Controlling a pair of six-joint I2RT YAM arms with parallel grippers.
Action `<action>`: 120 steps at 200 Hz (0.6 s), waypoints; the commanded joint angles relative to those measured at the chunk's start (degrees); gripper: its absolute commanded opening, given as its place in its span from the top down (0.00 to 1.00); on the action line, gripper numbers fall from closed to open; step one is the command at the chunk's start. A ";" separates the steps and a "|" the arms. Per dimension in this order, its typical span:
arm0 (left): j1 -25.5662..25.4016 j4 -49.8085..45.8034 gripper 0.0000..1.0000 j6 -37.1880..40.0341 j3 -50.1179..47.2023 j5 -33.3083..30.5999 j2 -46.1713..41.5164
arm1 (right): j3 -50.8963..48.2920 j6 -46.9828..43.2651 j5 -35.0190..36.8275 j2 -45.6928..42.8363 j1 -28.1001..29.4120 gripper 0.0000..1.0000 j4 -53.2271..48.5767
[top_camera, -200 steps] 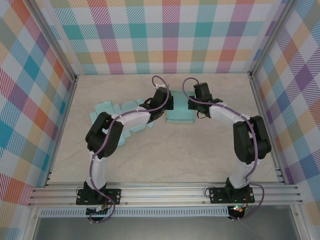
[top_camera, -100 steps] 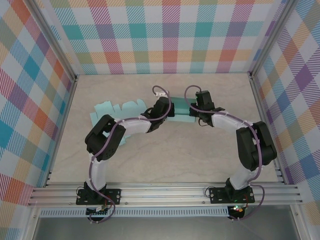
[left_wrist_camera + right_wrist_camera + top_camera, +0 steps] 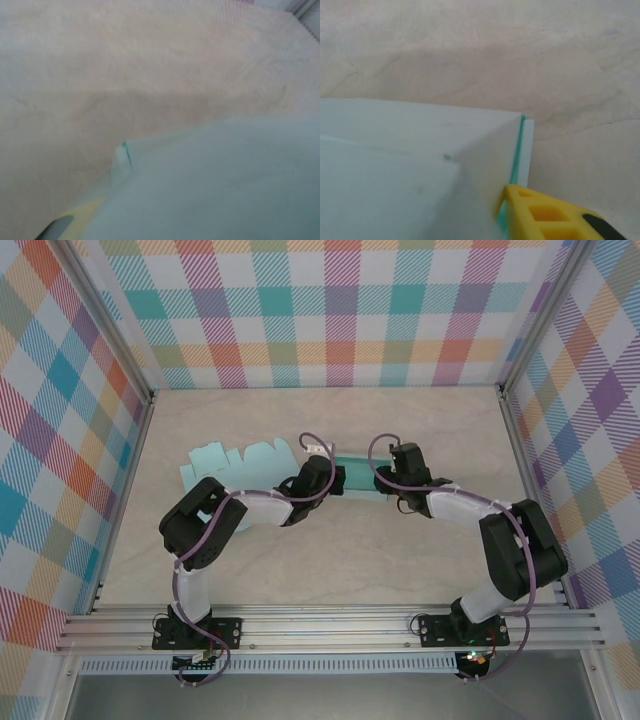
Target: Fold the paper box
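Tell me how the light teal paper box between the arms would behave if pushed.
The light teal paper box shows a thin edge and a crease, so it would probably flex or dent. Being paper, it is likely light and would slide on the smooth beige table. Flat sides make rolling unlikely.

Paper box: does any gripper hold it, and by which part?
Cannot be told. The right gripper has a finger at one end edge of the paper box, the left gripper is at the other end; no closed grip is visible.
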 commanded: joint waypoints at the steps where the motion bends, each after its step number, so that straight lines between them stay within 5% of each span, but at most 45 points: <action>1: -1.27 1.43 0.71 0.64 -2.48 3.37 -0.49 | -1.70 0.33 -1.72 -2.69 0.80 0.58 1.09; 65: -1.88 0.55 0.44 1.70 -5.69 2.47 -5.14 | -3.79 0.86 0.29 -12.01 1.07 0.20 -6.19; 120: -3.53 -2.04 0.25 2.38 -8.95 2.97 -12.47 | -2.28 2.00 1.43 -23.34 1.13 0.06 -18.20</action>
